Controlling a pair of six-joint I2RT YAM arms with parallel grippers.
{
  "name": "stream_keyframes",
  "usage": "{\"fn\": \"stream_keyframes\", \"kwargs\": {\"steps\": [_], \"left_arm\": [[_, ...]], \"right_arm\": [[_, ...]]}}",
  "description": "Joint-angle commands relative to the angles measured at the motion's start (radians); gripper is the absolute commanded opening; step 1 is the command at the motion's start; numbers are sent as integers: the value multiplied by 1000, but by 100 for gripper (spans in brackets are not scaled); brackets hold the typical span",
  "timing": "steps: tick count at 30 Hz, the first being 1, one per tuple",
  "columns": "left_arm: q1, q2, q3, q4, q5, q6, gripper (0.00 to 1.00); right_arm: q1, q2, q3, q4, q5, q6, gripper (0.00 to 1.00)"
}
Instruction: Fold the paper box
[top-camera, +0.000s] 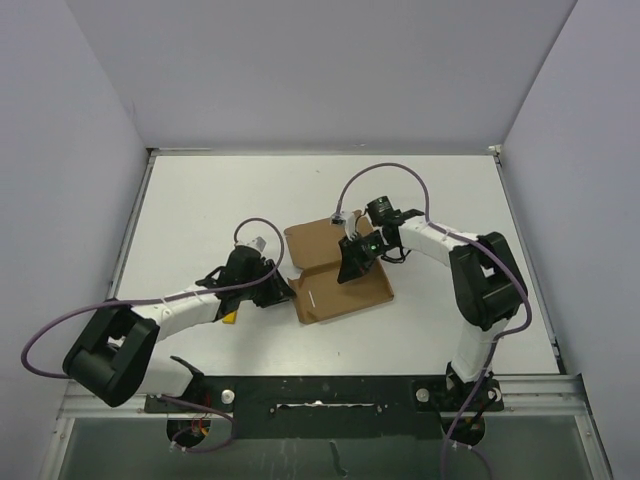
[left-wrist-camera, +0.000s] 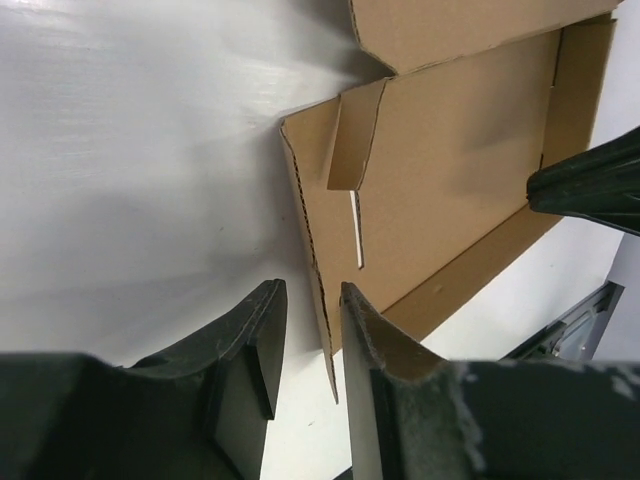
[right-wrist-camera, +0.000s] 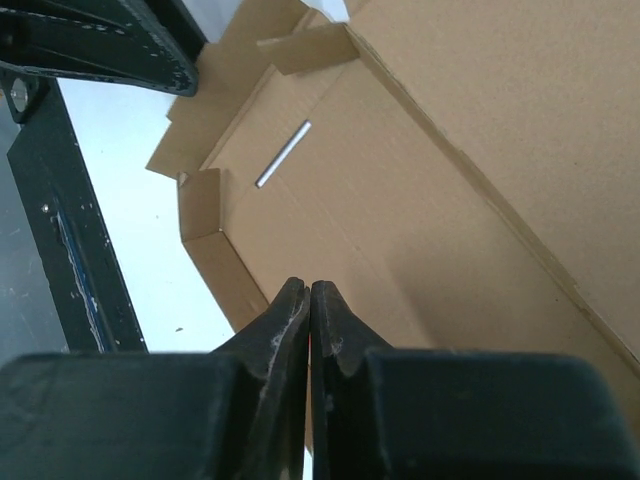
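Note:
The brown paper box (top-camera: 350, 292) lies open in the middle of the table as a shallow tray, its lid panel (top-camera: 318, 243) tilted up at the back. My left gripper (top-camera: 286, 293) is at the box's left edge. In the left wrist view its jaws (left-wrist-camera: 308, 305) are open, and the thin upright side flap (left-wrist-camera: 318, 290) runs into the gap close to the right finger. My right gripper (top-camera: 350, 266) is shut and empty, tip down over the tray floor (right-wrist-camera: 400, 210). It shows as a dark shape in the left wrist view (left-wrist-camera: 590, 190).
A small yellow bar (top-camera: 230, 317) lies under my left arm. A black frame rail (top-camera: 320, 393) runs along the table's near edge. Grey walls close in the table on three sides. A cable (top-camera: 390, 170) loops above my right arm.

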Motion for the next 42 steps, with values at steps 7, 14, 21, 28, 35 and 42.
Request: {"fn": "stream_keyframes", "kwargs": {"steps": [7,14,21,28,35,42], "left_arm": [[-23,40,68,33,-4,29,13],[-27,39,96,28,22,40,0],[-45,13,132,2,29,48,0],[-60,27,184,-54,26,66,0],[-76,56,233,-92,22,82,0],[-81,103,269,-106,38,96,0]], "right_arm": [[4,63,6,17,25,29,0],[9,94,16,4,39,25,0],[14,95,16,5,39,28,0],[23,105,16,7,59,33,0],[26,116,18,7,64,39,0],[25,130,20,5,63,42,0]]}}
